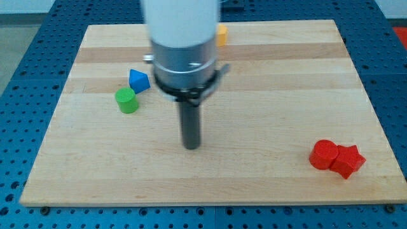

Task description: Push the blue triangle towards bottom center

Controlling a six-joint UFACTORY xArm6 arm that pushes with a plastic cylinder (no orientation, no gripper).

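Observation:
The blue triangle [138, 80] lies on the wooden board [267, 95] at the view's upper left. A green cylinder [126, 100] sits just below and left of it, close to touching. My tip [191, 146] rests on the board near the middle, well to the right of and below the blue triangle, apart from every block. The arm's white and grey body [184, 44] rises above the rod and hides part of the board's top.
A red cylinder [324, 154] and a red star [348, 160] sit together at the view's lower right. An orange block [221, 35] peeks out from behind the arm at the view's top. The board lies on a blue perforated table [19, 127].

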